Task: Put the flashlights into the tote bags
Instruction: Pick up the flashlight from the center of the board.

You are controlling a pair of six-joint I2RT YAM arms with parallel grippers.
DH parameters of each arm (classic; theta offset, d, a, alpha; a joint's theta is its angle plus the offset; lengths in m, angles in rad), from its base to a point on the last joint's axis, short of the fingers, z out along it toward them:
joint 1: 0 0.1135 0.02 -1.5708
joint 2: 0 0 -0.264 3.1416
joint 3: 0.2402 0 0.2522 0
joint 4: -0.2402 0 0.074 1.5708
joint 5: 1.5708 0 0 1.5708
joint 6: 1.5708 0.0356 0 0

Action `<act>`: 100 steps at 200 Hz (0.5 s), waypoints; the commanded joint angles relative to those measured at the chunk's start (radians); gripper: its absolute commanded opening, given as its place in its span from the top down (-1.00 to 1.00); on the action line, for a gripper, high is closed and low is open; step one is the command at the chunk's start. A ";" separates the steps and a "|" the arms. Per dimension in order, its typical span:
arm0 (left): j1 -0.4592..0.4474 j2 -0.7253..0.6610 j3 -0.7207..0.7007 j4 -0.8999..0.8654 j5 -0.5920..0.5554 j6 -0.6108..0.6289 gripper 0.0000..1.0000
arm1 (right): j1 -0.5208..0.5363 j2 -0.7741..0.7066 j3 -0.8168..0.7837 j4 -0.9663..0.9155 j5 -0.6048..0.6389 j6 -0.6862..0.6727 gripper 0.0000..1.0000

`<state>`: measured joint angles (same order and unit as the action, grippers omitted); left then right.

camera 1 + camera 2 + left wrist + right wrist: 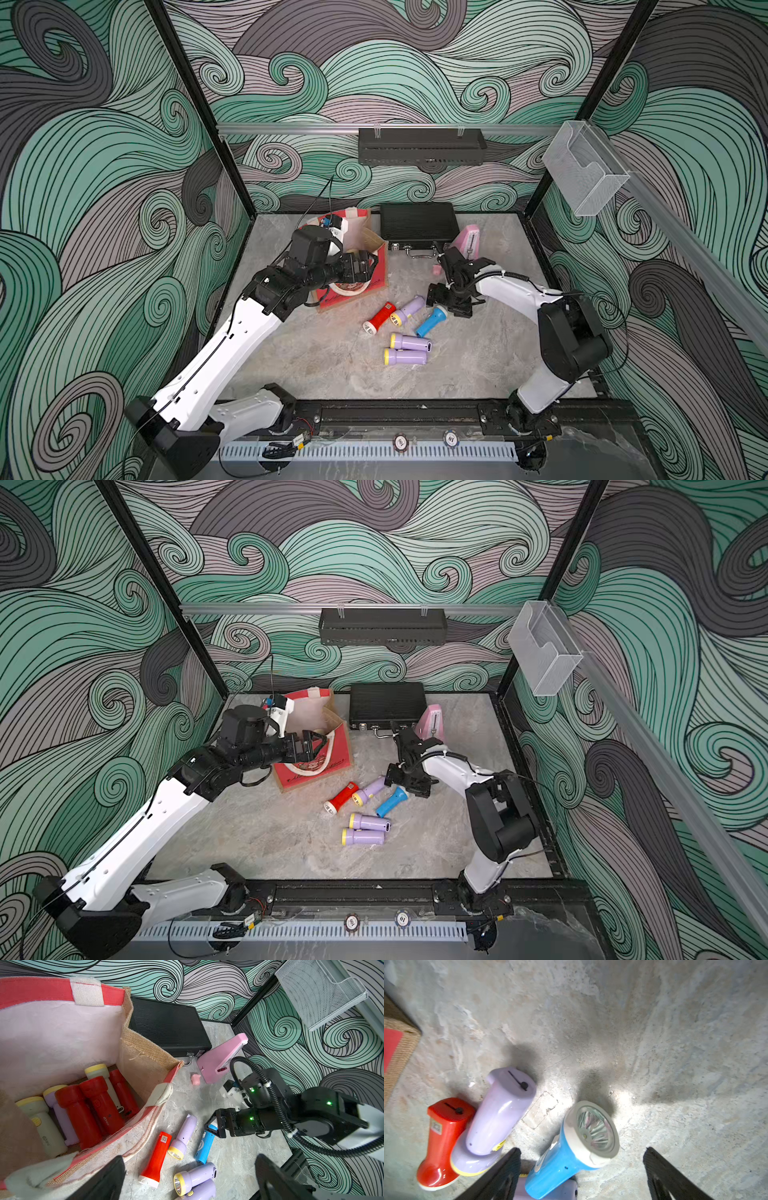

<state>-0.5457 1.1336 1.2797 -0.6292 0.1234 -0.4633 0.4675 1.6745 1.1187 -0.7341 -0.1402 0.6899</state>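
A grey counter (332, 374) is ringed by wave-patterned walls (415, 62); red, lilac and green flashlights (97, 1105) are packed in the tote bag (41, 989) — left hand (318, 745) and right hand (581, 1148) are spread wide, empty.

Bare tabletop (316, 365) lay free toward the near edge and on both sides of the loose flashlights (409, 343). At the rear, the tote bag (370, 291), black case (417, 224) and pink metronome (469, 241) stood close together. The bag's mouth gaped, partly under the left gripper (318, 746); its floor seemed nearly covered by bagged flashlights (89, 1105). The right gripper (582, 1150) had its fingers spread either side of the blue flashlight (562, 1159), with a lilac flashlight (500, 1113) just beside.
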 commanded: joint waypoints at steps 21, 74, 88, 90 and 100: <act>-0.005 0.017 0.041 -0.012 0.010 0.030 -0.97 | 0.013 -0.018 -0.038 -0.018 -0.074 0.096 -0.85; -0.005 0.017 0.038 -0.024 0.025 0.038 -0.97 | 0.051 0.036 -0.055 0.025 -0.083 0.182 -0.77; -0.005 0.013 0.039 -0.034 0.027 0.043 -0.97 | 0.054 0.057 -0.059 0.051 -0.085 0.212 -0.73; -0.005 0.012 0.039 -0.035 0.027 0.043 -0.97 | 0.053 0.061 -0.059 0.054 -0.084 0.215 -0.71; -0.005 0.008 0.037 -0.041 0.026 0.047 -0.97 | 0.057 0.075 -0.054 0.063 -0.079 0.227 -0.63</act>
<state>-0.5457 1.1500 1.2881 -0.6369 0.1345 -0.4473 0.5182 1.7168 1.0740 -0.6979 -0.2211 0.8394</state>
